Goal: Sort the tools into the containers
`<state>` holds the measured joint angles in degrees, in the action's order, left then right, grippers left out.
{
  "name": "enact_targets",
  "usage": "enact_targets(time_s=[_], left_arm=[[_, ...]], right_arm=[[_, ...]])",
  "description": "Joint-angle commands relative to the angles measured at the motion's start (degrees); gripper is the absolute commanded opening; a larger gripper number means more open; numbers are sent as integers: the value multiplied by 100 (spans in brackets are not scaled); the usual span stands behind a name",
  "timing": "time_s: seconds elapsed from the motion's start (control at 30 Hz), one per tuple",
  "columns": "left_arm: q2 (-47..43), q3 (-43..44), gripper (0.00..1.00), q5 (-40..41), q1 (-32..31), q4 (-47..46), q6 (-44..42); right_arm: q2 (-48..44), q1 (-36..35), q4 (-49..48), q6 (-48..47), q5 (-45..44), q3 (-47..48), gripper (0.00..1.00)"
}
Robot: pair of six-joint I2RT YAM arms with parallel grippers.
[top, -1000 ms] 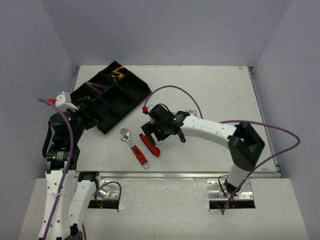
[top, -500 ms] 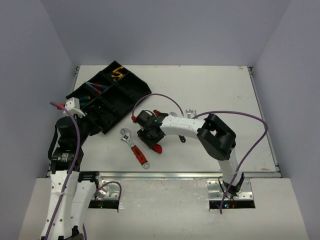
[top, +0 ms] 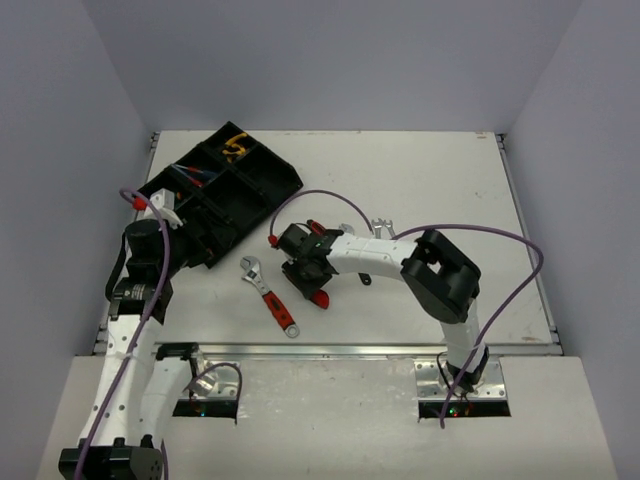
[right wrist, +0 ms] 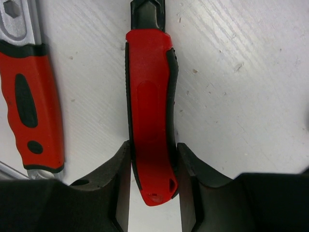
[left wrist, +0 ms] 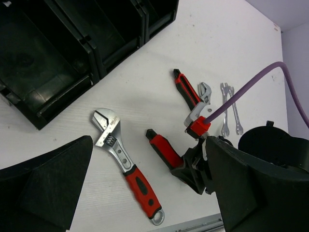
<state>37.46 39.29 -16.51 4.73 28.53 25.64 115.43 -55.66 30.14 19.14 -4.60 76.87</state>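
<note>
Finding: within the last second my right end effector (right wrist: 153,147) has closed in from wide apart. It now clamps the red utility knife (right wrist: 148,96) by its handle, the knife lying flat on the surface (top: 430,180); lifting looks ready. My left end effector (left wrist: 148,142) stands wide apart, empty. Tray (top: 272,186), far left: yellow pliers (top: 236,147) in the far compartment, screwdrivers (top: 192,174) in the next.
</note>
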Motion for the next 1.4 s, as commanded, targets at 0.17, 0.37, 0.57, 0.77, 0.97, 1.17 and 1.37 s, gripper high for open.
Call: enact_targets(time_s=[0.17,0.37,0.57,0.77,0.97,1.17,1.37], left_arm=[[244,-984,100,-1575,-43,-2245,1460],[218,-1704,100,-1296,-1488,-4494,2849],[739,-1548,100,-194,-2805,-5221,3027],[1433,-1364,78,184,-3460,-5683,3085],[1932,-1122,24,451,-3830,-5655,2895],[2115,-328,0,1512,-3841,-4629,2157],[3541,1201,0,3539,-3285,-2875,1016]], right_arm=[[-1848,-15,-667,178,-173,-761,0],[-3112,-15,-1210,327,-33,-1349,0],[-3924,-15,-1904,502,382,-1788,0],[-4282,-15,-1890,457,706,-1774,0],[-4396,-15,-1839,443,657,-1771,0],[-4425,-6,-1401,468,31,-1778,99],[-4956,24,-631,634,-1208,-1936,99]])
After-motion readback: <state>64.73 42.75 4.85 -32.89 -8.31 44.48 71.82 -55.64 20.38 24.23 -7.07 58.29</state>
